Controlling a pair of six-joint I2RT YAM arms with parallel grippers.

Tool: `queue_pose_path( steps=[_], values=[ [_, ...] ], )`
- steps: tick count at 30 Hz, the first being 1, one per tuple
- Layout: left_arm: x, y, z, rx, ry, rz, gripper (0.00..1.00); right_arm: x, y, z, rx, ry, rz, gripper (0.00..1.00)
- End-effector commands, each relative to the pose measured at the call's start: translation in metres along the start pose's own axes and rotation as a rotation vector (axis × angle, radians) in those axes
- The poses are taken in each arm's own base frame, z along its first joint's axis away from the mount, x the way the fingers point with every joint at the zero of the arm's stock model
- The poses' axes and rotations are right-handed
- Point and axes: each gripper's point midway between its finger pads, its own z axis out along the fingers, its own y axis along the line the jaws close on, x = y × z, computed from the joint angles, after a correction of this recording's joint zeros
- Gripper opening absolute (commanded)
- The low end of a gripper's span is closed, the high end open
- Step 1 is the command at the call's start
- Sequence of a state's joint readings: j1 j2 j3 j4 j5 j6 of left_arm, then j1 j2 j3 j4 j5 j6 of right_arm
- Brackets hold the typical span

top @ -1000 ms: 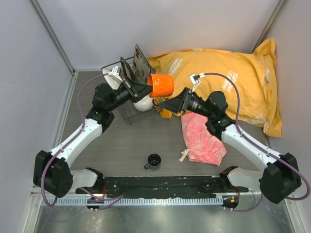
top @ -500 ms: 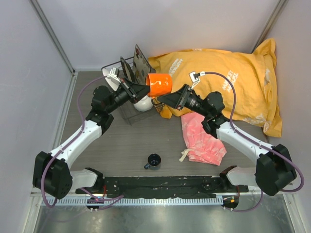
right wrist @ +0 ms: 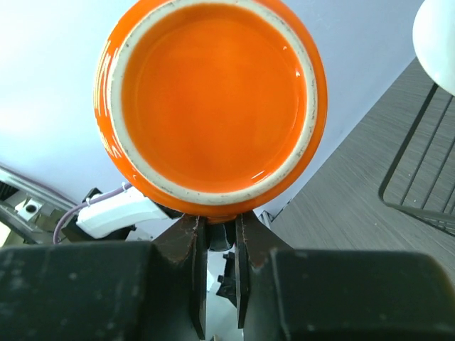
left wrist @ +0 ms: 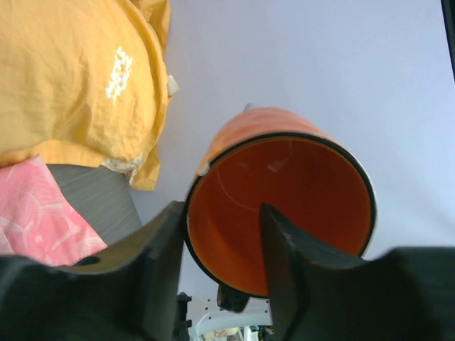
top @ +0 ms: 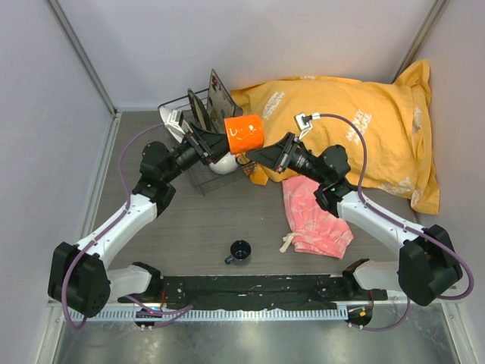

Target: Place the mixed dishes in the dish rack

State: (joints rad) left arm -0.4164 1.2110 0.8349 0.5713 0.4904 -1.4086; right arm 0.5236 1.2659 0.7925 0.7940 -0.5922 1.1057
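Note:
The orange mug hangs in the air over the right end of the dish rack, between both grippers. My right gripper is shut on the mug's handle under its base; its own view puts it at the frame bottom. My left gripper straddles the mug rim, one finger outside and one inside with a clear gap, so it is open. Two dark plates stand upright in the rack, with a white bowl beside them. The small dark-blue cup stands on the table near the arm bases.
The big yellow bag lies at the back right, against the rack's right end. The pink cloth lies under my right arm. Grey walls close the left, back and right sides. Rack wires show at the right wrist view's edge.
The right gripper closed on the mug's handle. The mug shifted a little left and turned, and the left forearm swung with it.

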Motion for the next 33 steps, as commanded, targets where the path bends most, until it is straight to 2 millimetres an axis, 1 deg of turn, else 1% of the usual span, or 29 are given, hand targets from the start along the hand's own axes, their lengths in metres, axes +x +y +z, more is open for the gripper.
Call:
queue_pose_path(
  steps=[1,2,3,5,6,8,9,10,12,13,15,16,18,19,20,21,22,23,24,25,26,27,28,29,30,31,32,33],
  values=[
    [0.001,-0.032,-0.01,0.103,-0.009,0.043,0.53,-0.031,0.033,0.0,-0.077,-0.117,-0.092,0.01],
    [0.002,-0.028,-0.012,0.094,-0.01,0.042,0.57,-0.033,0.034,0.0,-0.079,-0.124,-0.091,0.01],
    [0.002,-0.027,-0.013,0.091,-0.014,0.042,0.66,-0.035,0.038,-0.001,-0.086,-0.132,-0.095,0.01],
    [0.003,-0.017,-0.015,0.067,-0.022,0.032,0.77,-0.04,0.042,-0.002,-0.089,-0.139,-0.098,0.01],
    [0.004,-0.015,-0.017,0.062,-0.021,0.032,0.88,-0.046,0.045,-0.003,-0.09,-0.15,-0.112,0.01],
    [0.007,-0.002,-0.021,0.029,-0.016,0.024,0.98,-0.052,0.046,-0.005,-0.077,-0.156,-0.125,0.01],
    [0.007,-0.002,-0.025,0.028,-0.018,0.026,1.0,-0.057,0.047,-0.005,-0.074,-0.158,-0.138,0.01],
    [0.008,0.01,-0.029,0.0,-0.023,0.013,1.0,-0.059,0.049,-0.005,-0.07,-0.159,-0.157,0.01],
    [0.009,0.016,-0.038,-0.017,-0.037,0.011,1.0,-0.062,0.05,-0.006,-0.061,-0.156,-0.168,0.01],
    [0.01,0.032,-0.045,-0.06,-0.043,-0.007,1.0,-0.063,0.049,-0.007,-0.057,-0.157,-0.172,0.01],
    [0.01,0.043,-0.054,-0.088,-0.057,-0.016,1.0,-0.063,0.049,-0.005,-0.048,-0.138,-0.19,0.01],
    [0.01,0.049,-0.063,-0.111,-0.072,-0.016,1.0,-0.062,0.044,-0.003,-0.034,-0.128,-0.191,0.01],
    [0.007,0.056,-0.072,-0.152,-0.097,-0.003,1.0,-0.064,0.038,0.004,0.002,-0.093,-0.209,0.01],
    [0.007,0.059,-0.081,-0.206,-0.102,0.041,1.0,-0.055,0.024,0.006,0.054,-0.035,-0.179,0.01],
    [0.004,0.063,-0.086,-0.255,-0.112,0.067,1.0,-0.06,0.019,0.016,0.069,-0.003,-0.226,0.01],
    [-0.009,0.066,-0.092,-0.318,-0.164,0.116,1.0,-0.057,0.012,0.019,0.09,0.035,-0.227,0.01],
    [-0.012,0.067,-0.103,-0.417,-0.151,0.187,1.0,-0.047,-0.003,0.02,0.136,0.098,-0.205,0.01],
    [-0.019,0.066,-0.108,-0.467,-0.169,0.237,1.0,-0.049,-0.007,0.026,0.152,0.116,-0.217,0.01],
    [-0.025,0.065,-0.114,-0.518,-0.182,0.272,1.0,-0.05,-0.015,0.027,0.179,0.131,-0.26,0.01],
    [-0.035,0.063,-0.125,-0.601,-0.201,0.334,1.0,-0.045,-0.027,0.025,0.243,0.158,-0.249,0.01],
    [-0.039,0.061,-0.13,-0.636,-0.209,0.356,1.0,-0.047,-0.028,0.033,0.26,0.168,-0.269,0.01],
    [-0.044,0.057,-0.134,-0.659,-0.22,0.374,1.0,-0.045,-0.032,0.036,0.28,0.189,-0.321,0.01],
    [-0.05,0.051,-0.14,-0.69,-0.241,0.393,1.0,-0.037,-0.039,0.034,0.323,0.227,-0.31,0.01],
    [-0.052,0.048,-0.144,-0.7,-0.245,0.42,1.0,-0.037,-0.034,0.043,0.332,0.223,-0.343,0.01],
    [-0.053,0.048,-0.149,-0.723,-0.249,0.427,1.0,-0.034,-0.04,0.048,0.354,0.237,-0.353,0.01],
    [-0.059,0.041,-0.152,-0.737,-0.278,0.449,1.0,-0.028,-0.047,0.048,0.386,0.265,-0.374,0.01],
    [-0.063,0.04,-0.158,-0.763,-0.292,0.476,1.0,-0.034,-0.045,0.054,0.41,0.245,-0.408,0.01],
    [-0.067,0.038,-0.168,-0.816,-0.308,0.484,1.0,-0.022,-0.051,0.061,0.426,0.273,-0.416,0.01]
  ],
)
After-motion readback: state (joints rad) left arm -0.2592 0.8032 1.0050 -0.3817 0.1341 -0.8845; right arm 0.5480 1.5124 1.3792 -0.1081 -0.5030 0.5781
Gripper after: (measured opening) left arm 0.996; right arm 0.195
